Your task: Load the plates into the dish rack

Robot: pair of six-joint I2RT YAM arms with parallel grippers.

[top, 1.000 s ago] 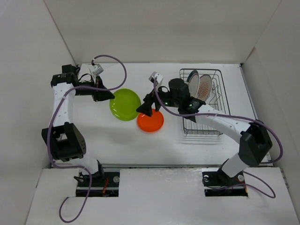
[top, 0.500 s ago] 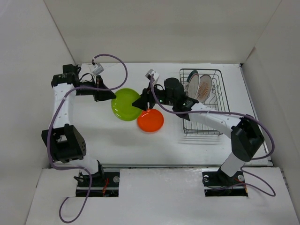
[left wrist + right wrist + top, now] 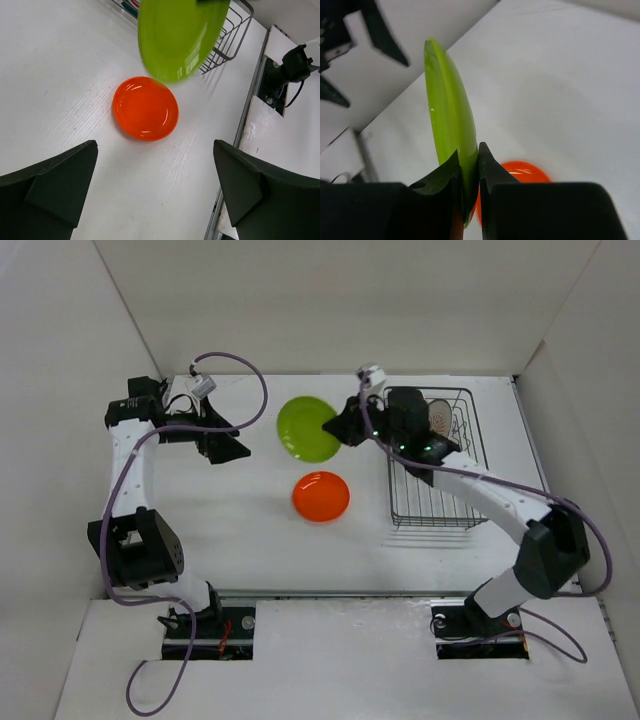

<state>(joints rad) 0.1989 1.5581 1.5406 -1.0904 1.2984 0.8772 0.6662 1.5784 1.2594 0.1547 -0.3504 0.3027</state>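
Note:
My right gripper [image 3: 340, 426] [image 3: 469, 165] is shut on the rim of the lime green plate [image 3: 307, 428] [image 3: 447, 125] [image 3: 180, 35], holding it lifted and tilted on edge left of the dish rack [image 3: 438, 465]. The orange plate [image 3: 321, 496] [image 3: 145, 108] [image 3: 520, 172] lies flat on the table below it. A patterned plate [image 3: 438, 420] stands in the rack's far end, partly hidden by the right arm. My left gripper [image 3: 228, 448] [image 3: 155, 190] is open and empty, off to the left of the green plate.
White walls close in the table [image 3: 250, 540] on the left, back and right. The black wire rack's corner [image 3: 225, 45] shows in the left wrist view. Cables loop over both arms.
The left gripper let go of the green plate and stayed in place. The right gripper shut on the plate's rim and lifted it up and toward the rack.

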